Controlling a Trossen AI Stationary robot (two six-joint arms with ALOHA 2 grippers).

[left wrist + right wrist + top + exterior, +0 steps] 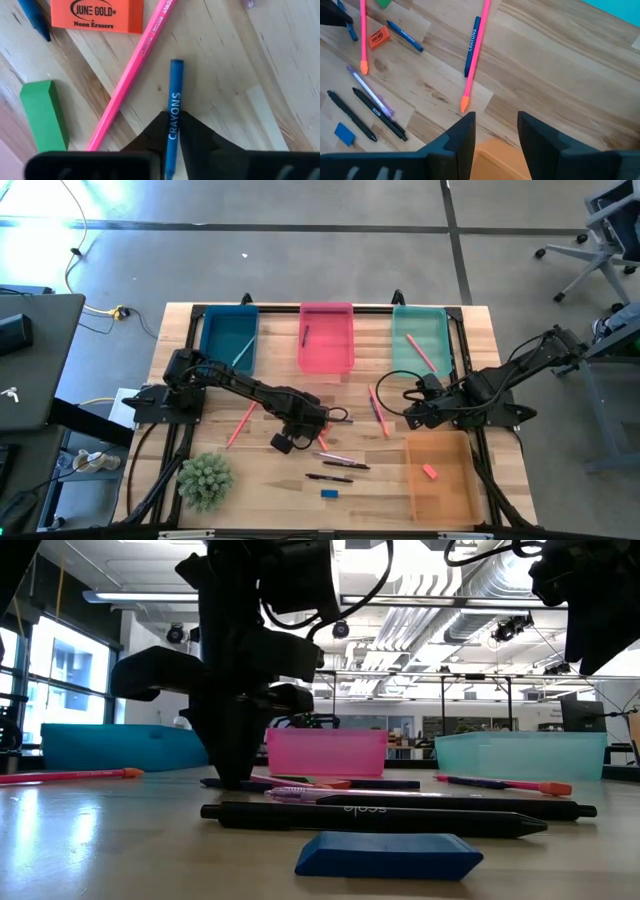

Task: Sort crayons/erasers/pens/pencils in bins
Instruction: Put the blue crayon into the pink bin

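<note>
My left gripper [300,425] points down at mid-table and is shut on a blue crayon [173,100] that lies flat on the wood. Beside the crayon lie a pink pencil [132,75], a green eraser [44,115] and an orange eraser [97,15]. Black pens [330,477] and a blue eraser [329,493] lie nearer the front edge. The dark blue bin [228,340], pink bin [326,338] and teal bin [420,340] stand along the far edge. My right gripper [495,130] hangs open above the far rim of the orange bin [440,478]. My left gripper pinches the blue crayon between its two fingers [200,137], on the printed wrapper [172,131] a little off the crayon's middle. The fingers come from above, pointing down, and lie across the crayon. The crayon rests flat on the table.
A pink eraser [430,471] lies in the orange bin. Another pink pencil [378,410] and a blue crayon [472,45] lie between the two grippers, and a pink pencil [241,425] lies to the left. A small green plant [205,478] stands at the front left.
</note>
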